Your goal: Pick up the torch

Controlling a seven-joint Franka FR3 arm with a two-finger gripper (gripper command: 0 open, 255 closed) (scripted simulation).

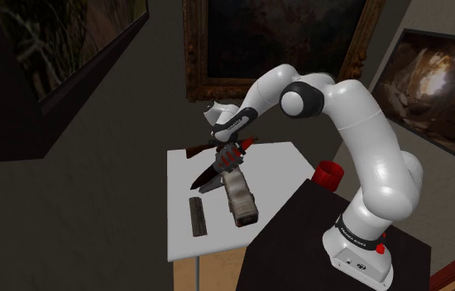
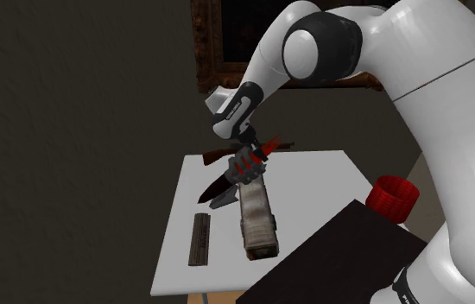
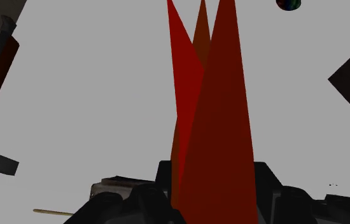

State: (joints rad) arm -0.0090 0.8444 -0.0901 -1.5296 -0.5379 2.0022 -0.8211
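Observation:
The torch is a dark, tapering stick with red flame-like spikes near its upper end. It hangs tilted over the white table, dark tip down toward the shoulder view's left. My black gripper comes down from above and is shut on the torch around its red part, as the second exterior view also shows of the gripper. In the wrist view the red spikes rise from between the dark fingers over the grey tabletop.
A grey oblong block lies on the table just under the torch. A dark flat bar lies beside it. A brown long item rests at the table's far edge. A red cup stands by the dark stand.

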